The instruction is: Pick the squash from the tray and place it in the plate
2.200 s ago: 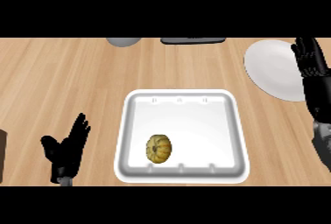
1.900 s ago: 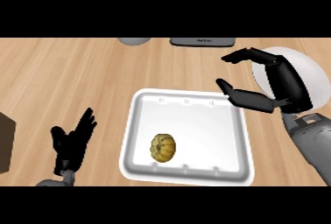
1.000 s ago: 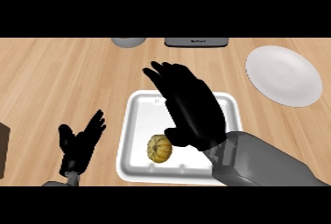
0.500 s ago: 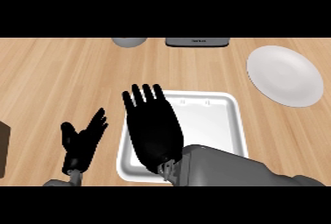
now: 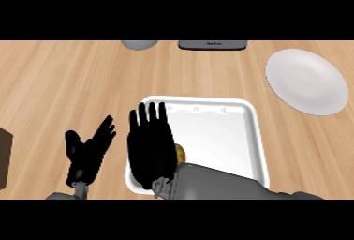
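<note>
Head view — we log a wooden counter (image 5: 69, 79), white tray (image 5: 228, 136), plate (image 5: 307, 80); right hand (image 5: 152, 150) flat-fingered over squash (image 5: 180, 153), left hand (image 5: 86, 152) released — grasping nothing.

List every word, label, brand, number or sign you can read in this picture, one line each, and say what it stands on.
Dark grey box at the counter's far edge: a short dark marking on its front, too small and blurred to read.
White tray, white plate, squash, wooden counter and both hands: no text or signs visible.
</note>
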`<state>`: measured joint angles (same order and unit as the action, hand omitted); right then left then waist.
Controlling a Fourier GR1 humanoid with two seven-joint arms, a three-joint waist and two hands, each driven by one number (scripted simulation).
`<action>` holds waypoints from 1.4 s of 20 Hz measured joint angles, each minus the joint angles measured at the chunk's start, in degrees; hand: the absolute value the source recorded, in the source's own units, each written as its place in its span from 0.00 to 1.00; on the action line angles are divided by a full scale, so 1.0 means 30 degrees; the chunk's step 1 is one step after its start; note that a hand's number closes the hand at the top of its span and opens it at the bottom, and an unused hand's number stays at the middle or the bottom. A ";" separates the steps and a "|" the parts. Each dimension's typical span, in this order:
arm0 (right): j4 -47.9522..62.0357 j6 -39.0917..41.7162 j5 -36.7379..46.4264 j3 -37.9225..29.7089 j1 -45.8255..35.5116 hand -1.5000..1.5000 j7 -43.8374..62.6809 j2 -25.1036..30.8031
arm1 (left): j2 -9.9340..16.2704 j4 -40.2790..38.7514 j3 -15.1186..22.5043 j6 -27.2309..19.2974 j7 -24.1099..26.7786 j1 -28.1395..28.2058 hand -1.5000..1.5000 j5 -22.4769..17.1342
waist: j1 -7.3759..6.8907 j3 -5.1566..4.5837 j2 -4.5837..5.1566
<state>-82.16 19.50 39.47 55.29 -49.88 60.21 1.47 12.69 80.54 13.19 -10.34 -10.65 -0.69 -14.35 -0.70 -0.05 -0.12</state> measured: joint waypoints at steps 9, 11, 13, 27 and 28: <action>0.1344 -0.0851 -0.0925 0.1565 0.1188 0.00 0.0749 -0.0142 | -0.0358 -0.0351 -0.0152 0.0280 0.0273 -0.0045 0.50 0.0187 | -0.0055 0.0004 0.0028; 0.1560 -0.1138 -0.1093 0.1810 0.1292 0.00 0.0807 -0.0155 | -0.0344 -0.0247 -0.0244 0.0332 0.0129 -0.0105 0.50 0.0225 | -0.0074 0.0006 0.0031; 0.1519 -0.1449 -0.1158 0.2300 0.1430 0.00 0.0990 -0.0154 | -0.0384 -0.0340 -0.0244 0.0388 0.0137 -0.0085 0.50 0.0344 | -0.0091 0.0007 0.0029; 0.4228 -0.2174 0.0290 0.3175 0.1713 0.00 0.0793 -0.0167 | -0.0481 0.0154 -0.0572 0.0638 0.0061 0.0322 0.50 0.0663 | -0.0108 0.0012 0.0041; 0.4263 -0.2228 0.0270 0.3186 0.1821 0.00 0.0779 -0.0171 | -0.0563 0.0143 -0.0575 0.0552 -0.0039 0.0216 0.50 0.0749 | -0.0094 0.0011 0.0042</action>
<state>-69.37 12.82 40.28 64.84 -44.41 62.55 0.96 11.00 80.97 11.46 -8.68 -10.77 -0.05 -12.11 -0.98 -0.02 0.00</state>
